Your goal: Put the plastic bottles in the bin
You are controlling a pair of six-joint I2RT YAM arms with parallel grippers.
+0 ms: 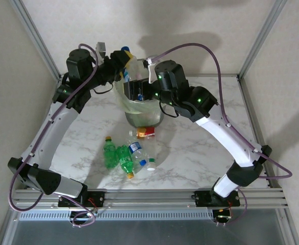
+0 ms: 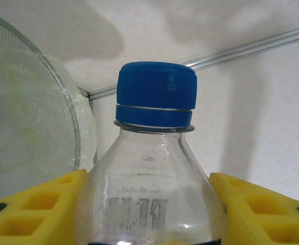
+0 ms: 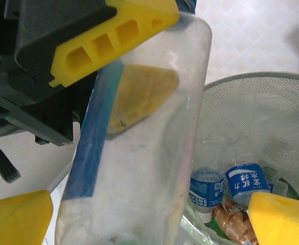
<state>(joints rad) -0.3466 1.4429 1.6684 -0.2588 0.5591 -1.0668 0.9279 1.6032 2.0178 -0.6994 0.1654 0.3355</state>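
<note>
**Table.** I am reading the marble table [image 1: 216, 153] as the work surface, with both arms arching over it toward the far middle.

**Bin.** The grey mesh bin [image 1: 144, 118] with its pale green liner is standing at the centre. The right wrist view looks into it, where the binned bottles [image 3: 247, 184] are lying in a heap.

**Grippers.** The left gripper [image 2: 149, 204] is clenching a clear bottle between its yellow fingers. The right gripper [image 3: 149, 219] is hanging over the bin with its jaws spread wide and gripping nothing.

**Held bottle.** The held bottle [image 1: 125, 62] is hanging raised at the bin's far-left rim, its blue cap [image 2: 156, 94] pointing away from the wrist. I cannot tell whether it is fully over the opening.

**Loose bottles.** The loose bottles [image 1: 124, 158] are waiting on the table just in front of the bin. They include green ones, clear ones and a red-labelled one.

**Step in hand.** I judge that I am delivering one bottle, with several left to fetch. The next move calls for handing the bottle to the right gripper close by.
</note>
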